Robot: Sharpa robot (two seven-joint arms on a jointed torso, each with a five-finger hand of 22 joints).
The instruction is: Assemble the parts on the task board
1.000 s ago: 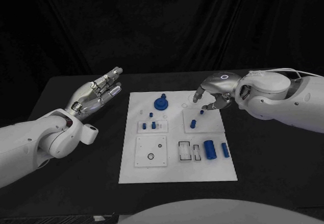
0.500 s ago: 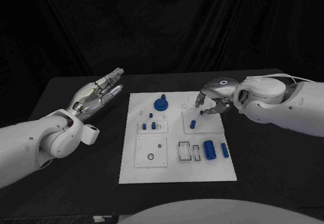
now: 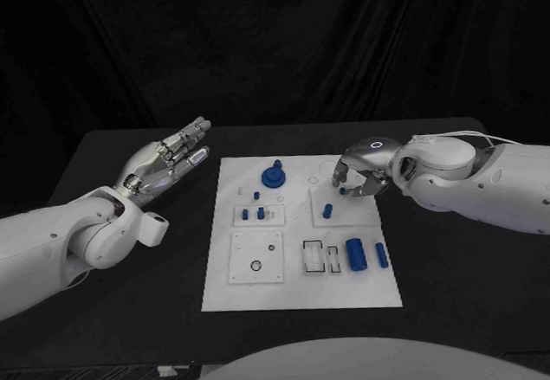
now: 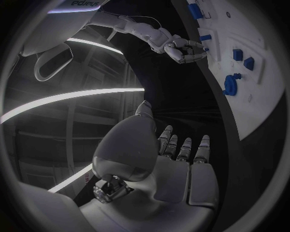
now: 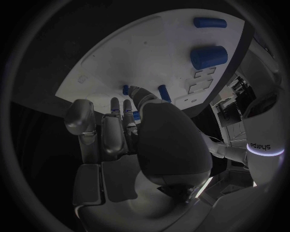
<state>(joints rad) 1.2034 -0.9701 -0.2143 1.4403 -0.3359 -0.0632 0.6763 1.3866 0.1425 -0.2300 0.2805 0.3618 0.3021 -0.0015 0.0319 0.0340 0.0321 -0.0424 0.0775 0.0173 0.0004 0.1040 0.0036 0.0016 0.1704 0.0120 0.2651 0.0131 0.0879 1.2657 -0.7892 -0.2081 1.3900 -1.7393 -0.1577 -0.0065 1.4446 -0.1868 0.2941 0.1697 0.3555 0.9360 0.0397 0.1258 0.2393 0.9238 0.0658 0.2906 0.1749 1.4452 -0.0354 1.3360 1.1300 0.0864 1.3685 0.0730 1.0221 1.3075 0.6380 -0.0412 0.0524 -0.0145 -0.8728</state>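
Note:
The white task board [image 3: 300, 292] lies mid-table and also shows in the left wrist view as task board [image 4: 266, 106]. On it are a blue knob [image 3: 274, 174], two short pegs [image 3: 253, 213] in a white block, one peg [image 3: 327, 210], and a thick cylinder [image 3: 357, 254] beside a thinner one [image 3: 381, 254]. My right hand [image 3: 357, 176] hovers low over the board's far right part with its fingers curled downward. In the right wrist view a small blue part [image 5: 137, 116] sits on the board beside its fingertips. My left hand [image 3: 160, 159] floats palm-sideways left of the board with its fingers spread and nothing in it.
A square white plate [image 3: 256, 259] with small holes sits on the board's near left. Outlined slots [image 3: 315, 255] lie next to the cylinders. Black table [image 3: 455, 266] surrounds the board, and a black curtain stands behind.
My right hand has dropped lower and drawn slightly nearer over the board's far right part. The left arm has stayed still.

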